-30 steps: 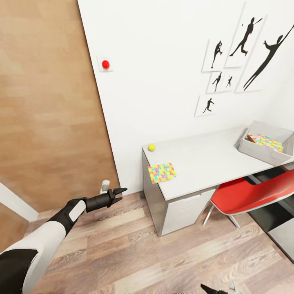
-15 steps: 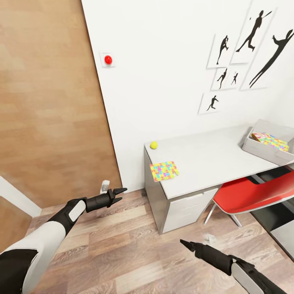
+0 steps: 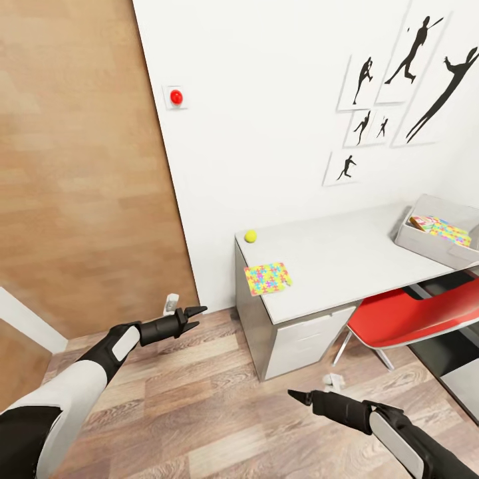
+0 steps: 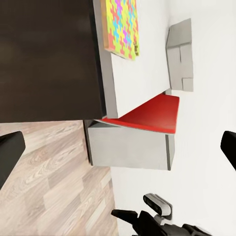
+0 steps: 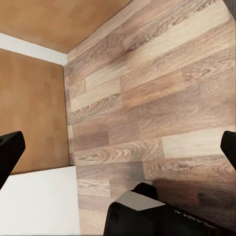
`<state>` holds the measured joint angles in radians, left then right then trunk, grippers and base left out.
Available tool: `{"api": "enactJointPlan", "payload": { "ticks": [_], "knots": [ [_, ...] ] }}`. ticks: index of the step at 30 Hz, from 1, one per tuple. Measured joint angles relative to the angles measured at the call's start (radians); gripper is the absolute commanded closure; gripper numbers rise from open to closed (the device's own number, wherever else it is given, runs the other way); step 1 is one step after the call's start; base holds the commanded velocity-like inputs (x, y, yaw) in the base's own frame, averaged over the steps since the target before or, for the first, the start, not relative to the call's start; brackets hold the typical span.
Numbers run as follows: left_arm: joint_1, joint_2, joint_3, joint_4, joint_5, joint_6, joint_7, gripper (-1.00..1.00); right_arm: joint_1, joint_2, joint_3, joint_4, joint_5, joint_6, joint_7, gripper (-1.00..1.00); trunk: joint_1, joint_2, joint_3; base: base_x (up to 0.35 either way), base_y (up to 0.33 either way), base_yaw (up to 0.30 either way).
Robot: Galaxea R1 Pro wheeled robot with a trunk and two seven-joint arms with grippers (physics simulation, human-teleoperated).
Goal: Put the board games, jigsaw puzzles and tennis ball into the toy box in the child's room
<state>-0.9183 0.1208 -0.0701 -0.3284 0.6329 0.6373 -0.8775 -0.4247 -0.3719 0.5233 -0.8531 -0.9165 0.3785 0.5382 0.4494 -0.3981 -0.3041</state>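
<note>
I see the worktop [image 3: 346,259] against the white wall, the toy box [image 3: 436,233] at its far right holding colourful flat boxes. One jigsaw puzzle [image 3: 267,278] lies near its left edge, the tennis ball [image 3: 250,236] behind. Both my left pincer [image 3: 194,318] and right pincer [image 3: 297,397] hover empty above the floor, fingers spread.
</note>
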Motion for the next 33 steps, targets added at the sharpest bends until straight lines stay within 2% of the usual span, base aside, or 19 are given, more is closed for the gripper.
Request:
{"api": "enactJointPlan", "payload": {
  "ticks": [3, 6, 8, 11, 16, 23, 28, 33],
  "knots": [
    [0.000, 0.000, 0.014, -0.009, 0.019, -0.017, -0.017, -1.00, -0.006, 0.017, -0.017, 0.003, 0.016, -0.017, -0.007, -1.00, 0.000, 0.000, 0.000, 0.000, 0.000, 0.000],
    [0.000, -0.001, 0.014, -0.009, 0.020, -0.025, -0.033, -1.00, -0.007, 0.034, -0.034, 0.002, 0.033, -0.033, -0.007, -1.00, 0.000, 0.000, 0.000, 0.000, 0.000, 0.000],
    [0.000, -0.003, 0.017, -0.009, 0.022, -0.024, -0.035, -1.00, -0.007, 0.045, -0.022, 0.002, 0.044, -0.040, -0.007, -1.00, 0.000, 0.000, 0.000, 0.000, 0.000, 0.000],
    [0.001, -0.007, 0.020, -0.014, 0.036, -0.027, -0.041, -1.00, -0.024, 0.062, -0.039, 0.009, 0.027, -0.056, -0.008, -1.00, 0.000, 0.000, 0.000, 0.000, 0.000, 0.000],
    [0.000, -0.006, 0.021, -0.014, 0.036, -0.027, -0.041, -1.00, -0.043, 0.090, -0.046, 0.004, 0.009, -0.084, -0.007, -1.00, 0.000, 0.000, 0.000, 0.000, 0.000, 0.000],
    [-0.001, -0.002, 0.036, -0.014, 0.037, -0.027, -0.041, -1.00, -0.059, 0.130, -0.085, -0.024, -0.015, -0.081, 0.002, -1.00, 0.000, 0.000, 0.000, 0.000, 0.000, 0.000],
    [-0.001, -0.001, 0.039, -0.014, 0.037, -0.028, -0.041, -1.00, -0.061, 0.158, -0.110, -0.027, -0.016, -0.080, 0.002, -1.00, 0.019, -0.035, -0.016, 0.000, 0.000, 0.000],
    [-0.001, 0.000, 0.040, -0.014, 0.037, -0.028, -0.041, -1.00, -0.062, 0.186, -0.113, -0.028, -0.017, -0.079, 0.002, -1.00, 0.038, -0.070, -0.031, 0.000, 0.000, 0.000]
  ]
}}
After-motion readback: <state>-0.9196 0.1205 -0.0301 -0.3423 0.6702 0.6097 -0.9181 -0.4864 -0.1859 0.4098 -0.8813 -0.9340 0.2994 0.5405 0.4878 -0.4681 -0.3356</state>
